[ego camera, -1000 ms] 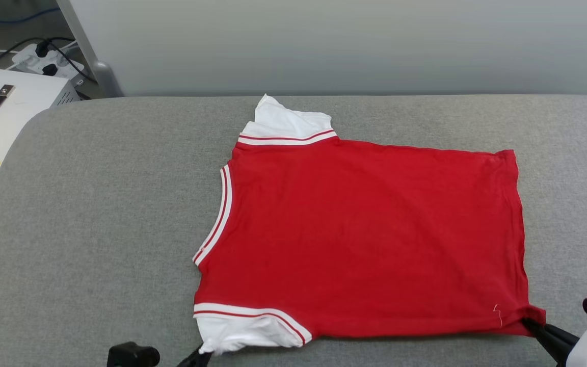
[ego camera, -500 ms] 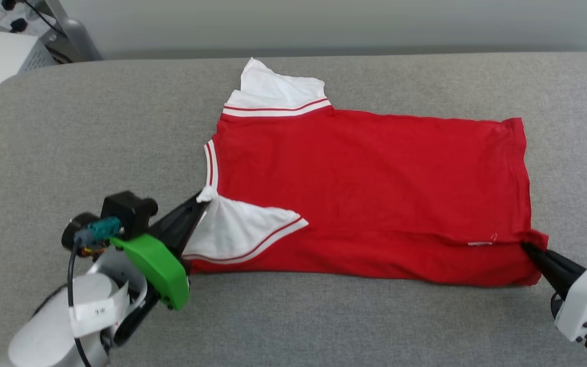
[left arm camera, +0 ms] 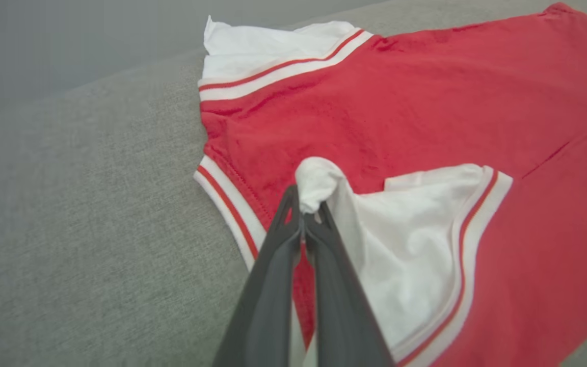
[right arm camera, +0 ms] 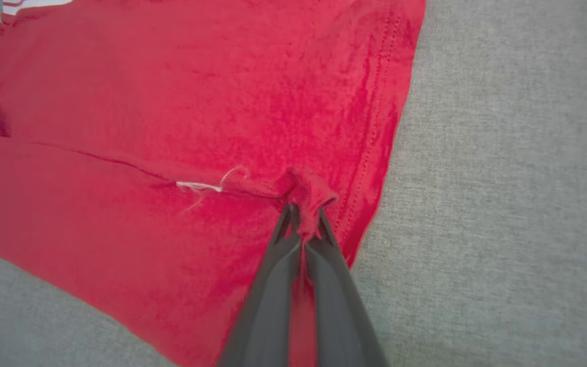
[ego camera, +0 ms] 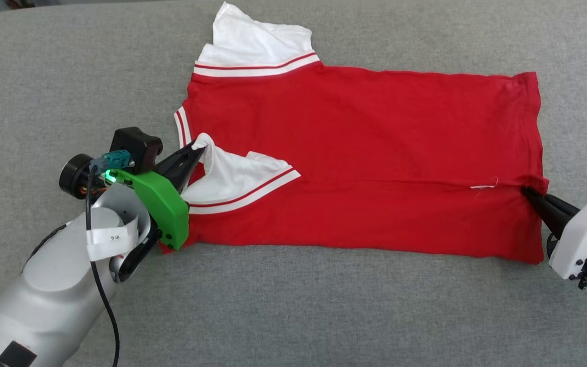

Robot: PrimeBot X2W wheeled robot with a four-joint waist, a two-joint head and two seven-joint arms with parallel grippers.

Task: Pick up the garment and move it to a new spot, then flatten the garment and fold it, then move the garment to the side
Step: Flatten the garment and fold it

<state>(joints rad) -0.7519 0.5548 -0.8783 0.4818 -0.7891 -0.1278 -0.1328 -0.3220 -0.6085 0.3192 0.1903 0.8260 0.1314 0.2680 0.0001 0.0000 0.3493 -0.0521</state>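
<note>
Both pairs of jaws clench a red jersey T-shirt with white sleeves (ego camera: 365, 137).
Left gripper (ego camera: 199, 148) pinches the folded-over sleeve tip (ego camera: 207, 145), right gripper (ego camera: 525, 189) the hem corner (ego camera: 539, 182).

It looks like a robot test lab. A grey cloth-covered table (ego camera: 293, 306) stands before a plain grey wall (left arm camera: 69, 41).

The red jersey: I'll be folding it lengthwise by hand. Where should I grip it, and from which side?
Pinch the folded-over white sleeve's tip and the hem corner, each from its own end of the red jersey, coming in low. The cloth lies flat and limp; only those bunched corners stand proud.
</note>
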